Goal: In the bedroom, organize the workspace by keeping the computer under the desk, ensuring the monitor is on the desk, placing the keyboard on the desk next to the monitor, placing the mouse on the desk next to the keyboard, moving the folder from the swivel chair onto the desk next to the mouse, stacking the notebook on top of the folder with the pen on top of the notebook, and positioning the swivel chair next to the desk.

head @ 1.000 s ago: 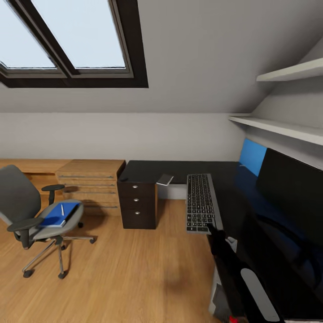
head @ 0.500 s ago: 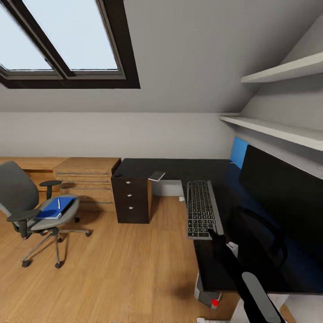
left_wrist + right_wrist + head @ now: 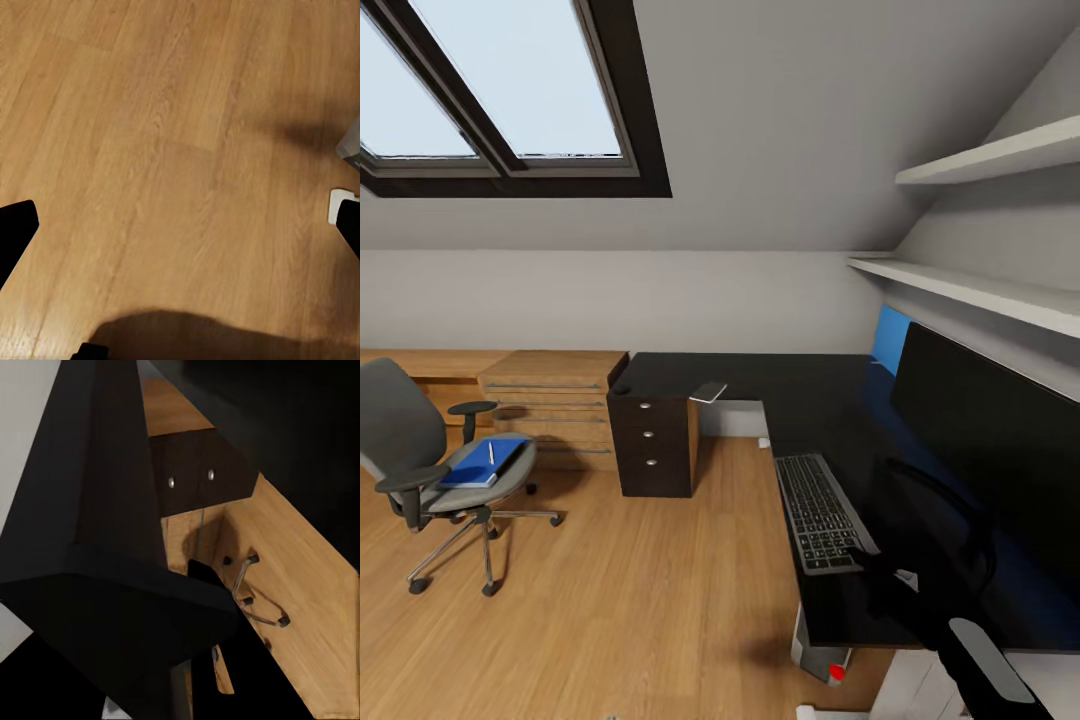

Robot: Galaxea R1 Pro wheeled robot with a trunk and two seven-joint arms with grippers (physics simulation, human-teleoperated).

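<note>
The flat rectangular keyboard with dark keys and a greyish frame (image 3: 821,512) is held by the right hand just over the long black-topped L-shaped table (image 3: 780,385), along its front edge and just beside the wide flat black monitor (image 3: 1000,440), which stands on the same top. The right hand (image 3: 875,568) sits at the keyboard's near corner, gripping it. Below the table's edge, the small silver-grey tower computer with a red dot (image 3: 822,665) stands on the wooden floor (image 3: 610,600). A small thin greyish notebook (image 3: 709,392) rests at the table's inner corner above the black drawer unit (image 3: 652,446). Well apart, the grey upholstered swivel chair with black armrests (image 3: 435,470) carries the bright blue folder (image 3: 484,465) with a slim pale pen (image 3: 491,452) on it. The left hand (image 3: 180,240) hangs over bare floor, fingers spread wide.
</note>
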